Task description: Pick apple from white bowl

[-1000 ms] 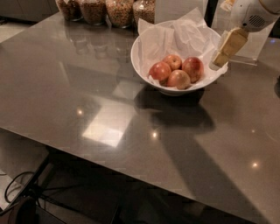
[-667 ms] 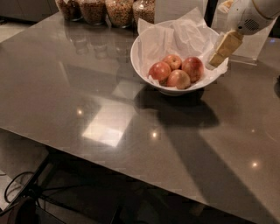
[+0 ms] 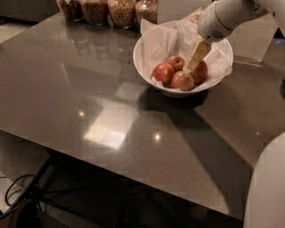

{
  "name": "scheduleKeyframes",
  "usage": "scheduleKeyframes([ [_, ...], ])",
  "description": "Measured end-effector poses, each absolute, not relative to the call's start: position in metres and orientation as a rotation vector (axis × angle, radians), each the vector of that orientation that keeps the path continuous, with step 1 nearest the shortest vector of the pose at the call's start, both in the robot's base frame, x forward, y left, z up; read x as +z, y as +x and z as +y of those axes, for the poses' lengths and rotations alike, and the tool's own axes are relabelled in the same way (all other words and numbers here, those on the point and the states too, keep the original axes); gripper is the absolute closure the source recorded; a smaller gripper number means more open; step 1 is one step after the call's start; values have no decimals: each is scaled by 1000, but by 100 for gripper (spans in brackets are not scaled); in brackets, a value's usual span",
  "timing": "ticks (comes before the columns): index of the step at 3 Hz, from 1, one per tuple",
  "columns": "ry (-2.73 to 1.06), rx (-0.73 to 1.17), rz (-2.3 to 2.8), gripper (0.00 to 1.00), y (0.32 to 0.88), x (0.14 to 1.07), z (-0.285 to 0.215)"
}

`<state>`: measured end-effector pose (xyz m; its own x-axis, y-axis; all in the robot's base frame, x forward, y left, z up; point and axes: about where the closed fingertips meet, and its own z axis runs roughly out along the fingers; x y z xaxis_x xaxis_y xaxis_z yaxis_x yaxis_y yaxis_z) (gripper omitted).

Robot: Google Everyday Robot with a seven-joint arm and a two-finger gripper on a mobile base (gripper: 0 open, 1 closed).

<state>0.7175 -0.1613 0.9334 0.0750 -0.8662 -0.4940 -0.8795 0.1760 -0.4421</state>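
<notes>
The white bowl (image 3: 151,49), lined with crumpled white paper, sits toward the back right of a dark table. Several red apples (image 3: 163,72) lie in it. My gripper (image 3: 194,61) comes down from the upper right on a white arm. Its cream-coloured fingers (image 3: 198,53) hang over the middle of the bowl, their tip just above the apples, between the back apple (image 3: 177,62) and the right apple (image 3: 201,72). Part of the right apple is hidden behind the fingers.
Several glass jars of grains (image 3: 121,10) line the table's back edge, left of the bowl. The dark glossy table (image 3: 89,98) stretches left and forward. A white rounded robot part (image 3: 267,191) fills the bottom right corner. Cables (image 3: 18,187) lie on the floor below.
The gripper has moved left and down, from beside the bowl's right rim to over the apples inside the bowl.
</notes>
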Motion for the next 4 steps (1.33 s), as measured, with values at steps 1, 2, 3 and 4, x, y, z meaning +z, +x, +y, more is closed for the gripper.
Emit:
scheduleKeyframes([
  [1,-1663,28,1753,0,721,931,-159],
  [2,-1730,82,1756,0,706,927,-155],
  [3,-1878,197,1739,0,678,919,-144],
  [4,-1921,241,1756,0,665,912,-145],
])
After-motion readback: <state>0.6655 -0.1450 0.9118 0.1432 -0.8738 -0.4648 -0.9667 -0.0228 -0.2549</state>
